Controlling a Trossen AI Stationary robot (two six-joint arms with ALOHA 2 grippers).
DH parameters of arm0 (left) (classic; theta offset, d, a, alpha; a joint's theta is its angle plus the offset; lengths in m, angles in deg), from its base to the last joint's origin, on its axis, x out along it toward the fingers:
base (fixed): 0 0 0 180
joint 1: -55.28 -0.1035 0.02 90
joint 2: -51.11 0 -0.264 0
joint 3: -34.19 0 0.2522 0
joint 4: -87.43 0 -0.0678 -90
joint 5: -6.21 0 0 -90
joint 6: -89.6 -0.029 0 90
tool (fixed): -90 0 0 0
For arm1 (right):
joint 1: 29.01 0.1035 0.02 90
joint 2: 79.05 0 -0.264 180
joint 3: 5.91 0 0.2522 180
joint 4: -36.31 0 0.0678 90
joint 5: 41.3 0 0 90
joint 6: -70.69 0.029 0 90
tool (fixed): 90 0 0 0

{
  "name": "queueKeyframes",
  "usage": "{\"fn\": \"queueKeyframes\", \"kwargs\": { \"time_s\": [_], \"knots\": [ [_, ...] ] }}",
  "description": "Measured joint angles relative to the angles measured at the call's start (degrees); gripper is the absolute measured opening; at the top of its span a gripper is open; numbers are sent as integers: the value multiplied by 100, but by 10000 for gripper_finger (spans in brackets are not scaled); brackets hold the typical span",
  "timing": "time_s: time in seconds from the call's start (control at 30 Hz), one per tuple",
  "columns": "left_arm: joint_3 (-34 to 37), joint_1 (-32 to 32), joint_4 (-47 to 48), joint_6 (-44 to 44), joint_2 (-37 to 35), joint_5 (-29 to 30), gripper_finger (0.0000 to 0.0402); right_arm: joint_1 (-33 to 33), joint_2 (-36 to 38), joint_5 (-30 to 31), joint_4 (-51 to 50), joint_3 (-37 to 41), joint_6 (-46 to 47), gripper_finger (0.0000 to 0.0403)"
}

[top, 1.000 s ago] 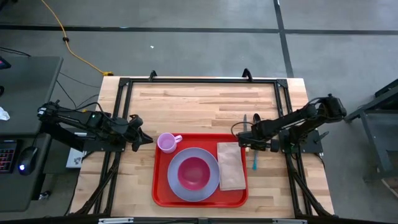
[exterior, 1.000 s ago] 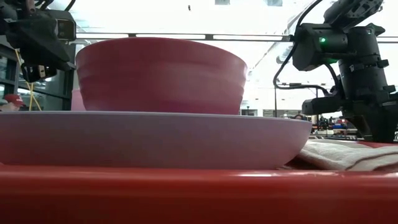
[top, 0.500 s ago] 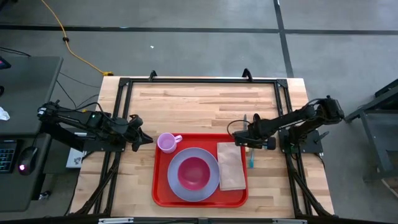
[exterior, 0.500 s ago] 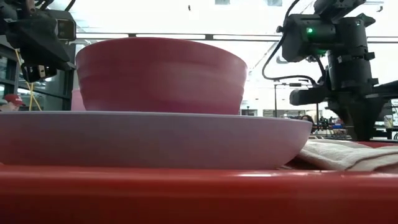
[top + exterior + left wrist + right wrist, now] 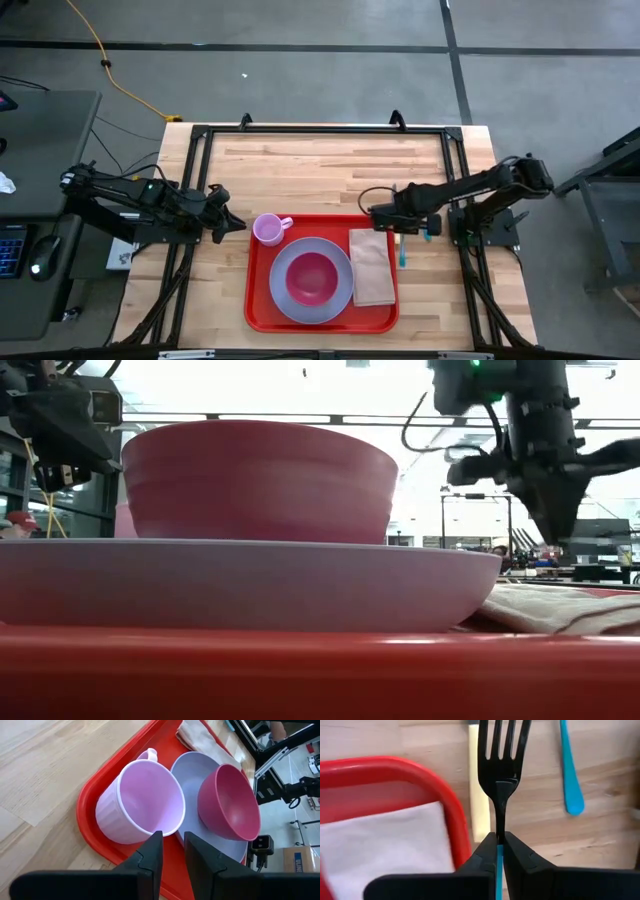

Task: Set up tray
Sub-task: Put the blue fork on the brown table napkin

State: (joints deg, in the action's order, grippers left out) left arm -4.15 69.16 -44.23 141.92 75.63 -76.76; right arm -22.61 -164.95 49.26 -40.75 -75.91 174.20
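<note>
The bench (image 5: 330, 160) is pale butcher-block wood framed by black metal rails, standing on a grey concrete floor (image 5: 300, 80) crossed by dark seams, with a yellow cable (image 5: 110, 65) trailing over it beyond the bench's far left corner. The tray (image 5: 258, 300) lies on the bench's near middle, red with a low rim; taking the tray as landmark, a lilac cup (image 5: 267, 229) stands in its far left corner, a grey-lilac plate (image 5: 285, 300) with a pink bowl (image 5: 312, 278) on it fills its centre, and a tan napkin (image 5: 372, 266) lies along its right side. Just off the tray's right edge a blue-handled utensil (image 5: 403, 255) rests on the wood. The right gripper (image 5: 392, 222) hovers over the tray's far right corner, its fingers (image 5: 487, 852) closed tight on the handle of a black-tined fork (image 5: 502, 750). The left gripper (image 5: 236, 224) waits just left of the tray beside the cup, its fingers (image 5: 150, 857) narrowly apart and holding nothing. Past the tray in the left wrist view sits a cardboard box (image 5: 300, 862) with blue lettering too cut off to read. Bright windows fill the room behind.
</note>
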Motion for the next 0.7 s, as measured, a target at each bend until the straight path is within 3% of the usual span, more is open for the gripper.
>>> {"fn": "queueKeyframes", "kwargs": {
  "time_s": [0.27, 0.7],
  "knots": [
    [0, 0, 4, -69, 0, 0, 111, 194, 4, -20, 55, -700, 59, 0],
    [0, -2, 1, -151, 0, 10, 111, 740, -487, -687, 1394, -742, 554, 0]
  ]
}}
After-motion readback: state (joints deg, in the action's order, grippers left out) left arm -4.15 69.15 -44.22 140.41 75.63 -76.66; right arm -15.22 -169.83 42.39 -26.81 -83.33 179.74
